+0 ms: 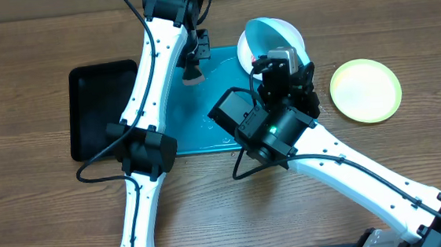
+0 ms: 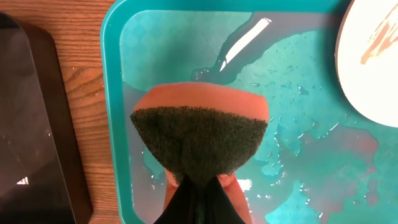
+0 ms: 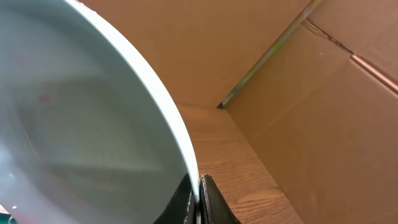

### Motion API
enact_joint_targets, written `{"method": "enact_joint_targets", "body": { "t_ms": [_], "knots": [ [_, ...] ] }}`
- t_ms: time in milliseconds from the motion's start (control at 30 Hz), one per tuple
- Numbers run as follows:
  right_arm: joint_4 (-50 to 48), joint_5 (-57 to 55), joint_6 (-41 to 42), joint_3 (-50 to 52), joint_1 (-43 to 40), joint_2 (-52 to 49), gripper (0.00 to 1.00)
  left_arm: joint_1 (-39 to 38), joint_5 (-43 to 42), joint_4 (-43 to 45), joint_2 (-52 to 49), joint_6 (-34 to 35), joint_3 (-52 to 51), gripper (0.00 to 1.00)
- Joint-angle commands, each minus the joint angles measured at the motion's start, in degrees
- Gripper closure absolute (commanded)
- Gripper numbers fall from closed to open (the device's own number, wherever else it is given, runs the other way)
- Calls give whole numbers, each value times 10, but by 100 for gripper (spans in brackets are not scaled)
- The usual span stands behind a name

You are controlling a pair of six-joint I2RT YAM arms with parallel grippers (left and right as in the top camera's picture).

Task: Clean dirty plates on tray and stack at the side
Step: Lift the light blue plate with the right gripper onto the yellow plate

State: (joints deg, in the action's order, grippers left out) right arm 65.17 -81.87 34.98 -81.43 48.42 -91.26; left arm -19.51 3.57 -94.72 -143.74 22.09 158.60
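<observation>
My right gripper [image 3: 198, 200] is shut on the rim of the pale mint plate [image 3: 74, 124] and holds it tilted up over the tray's far right corner [image 1: 264, 38]. The white plate [image 2: 373, 56], with a red smear, lies in the turquoise tray [image 2: 115, 93] under it; its rim shows from overhead [image 1: 295, 31]. The yellow-green rimmed plate [image 1: 365, 90] lies on the table right of the tray [image 1: 205, 129]. My left gripper [image 2: 200, 186] is shut on an orange sponge [image 2: 199, 140] with a dark scouring face, above the tray's wet floor [image 1: 193, 77].
A black rectangular tray [image 1: 101, 109] lies left of the turquoise tray. Water pools and droplets cover the tray floor [image 2: 292, 155]. A cardboard wall [image 3: 298, 81] stands behind the table's far edge.
</observation>
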Motion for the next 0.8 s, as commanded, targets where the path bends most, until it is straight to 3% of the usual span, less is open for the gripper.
{"method": "enact_joint_targets", "body": {
  "t_ms": [0, 233, 367, 533, 767],
  "knots": [
    [-3, -33, 13, -15, 7, 13, 96, -4, -7, 1, 5, 2, 0, 96],
    [19, 114, 15, -15, 5, 13, 96, -4, -6, 1, 5, 2, 0, 96],
    [17, 264, 88, -2, -28, 13, 96, -4, -6, 4, 5, 2, 0, 96],
    [-10, 406, 77, 20, -112, 13, 96, -4, -6, 7, 5, 2, 0, 96],
    [-52, 643, -36, 20, -299, 13, 96, -4, -6, 7, 5, 2, 0, 96]
  ]
}}
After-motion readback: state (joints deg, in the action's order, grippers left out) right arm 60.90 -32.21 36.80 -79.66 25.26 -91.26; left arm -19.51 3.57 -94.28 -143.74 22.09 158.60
